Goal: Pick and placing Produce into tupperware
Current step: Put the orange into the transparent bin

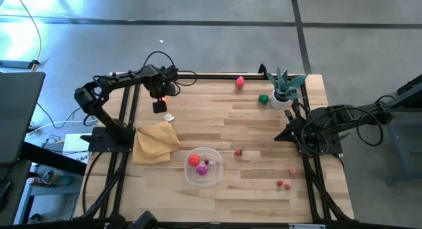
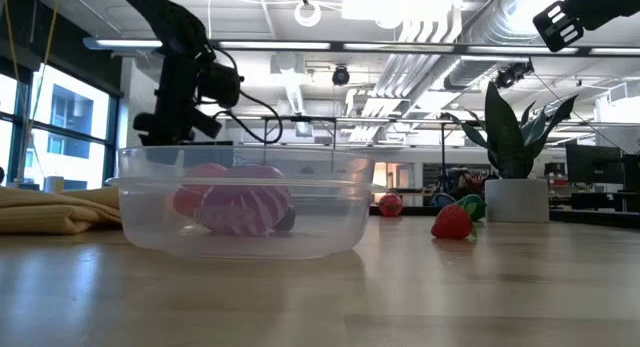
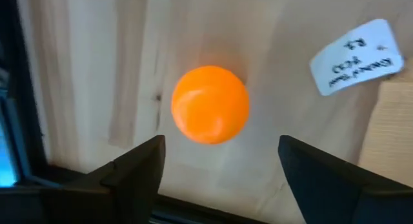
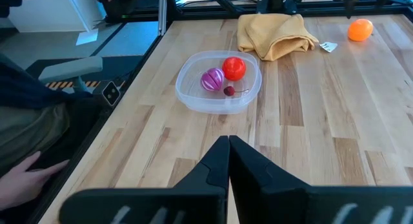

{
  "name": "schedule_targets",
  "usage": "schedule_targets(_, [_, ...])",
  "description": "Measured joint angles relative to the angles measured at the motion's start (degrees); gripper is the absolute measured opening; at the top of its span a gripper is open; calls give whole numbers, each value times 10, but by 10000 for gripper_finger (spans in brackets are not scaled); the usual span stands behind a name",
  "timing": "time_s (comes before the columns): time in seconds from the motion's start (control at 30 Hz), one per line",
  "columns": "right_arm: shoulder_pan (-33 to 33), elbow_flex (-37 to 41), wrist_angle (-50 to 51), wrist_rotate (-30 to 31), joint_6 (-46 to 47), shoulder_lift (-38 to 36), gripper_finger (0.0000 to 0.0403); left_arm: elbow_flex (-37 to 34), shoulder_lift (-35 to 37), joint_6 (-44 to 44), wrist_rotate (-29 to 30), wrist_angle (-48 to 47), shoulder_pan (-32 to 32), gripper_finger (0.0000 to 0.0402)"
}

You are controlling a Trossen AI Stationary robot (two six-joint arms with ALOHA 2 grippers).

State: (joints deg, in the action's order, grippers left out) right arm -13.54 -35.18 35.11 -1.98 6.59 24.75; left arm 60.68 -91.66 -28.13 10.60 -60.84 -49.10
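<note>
Orange [image 3: 210, 104] sits centred between the left gripper [image 3: 219, 162]'s spread, empty jaws; I'd drop straight down, then clench.

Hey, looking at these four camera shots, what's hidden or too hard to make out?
- High view: the orange fruit is covered by the left hand above it.
- High view: the pieces by the right edge are too small to identify.
- Low view: the produce in the tupperware blurs behind its wall.
- Left wrist view: the white tag has print too blurred to read.
</note>
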Motion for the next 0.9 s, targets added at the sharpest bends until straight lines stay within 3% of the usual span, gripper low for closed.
schedule_targets(0.33, [0,0,0,0,0,0,0,0,-1,0,8,29,0,349])
schedule_targets(0.9, [0,0,0,0,0,0,0,-48,-2,-1,1,87,-1,344])
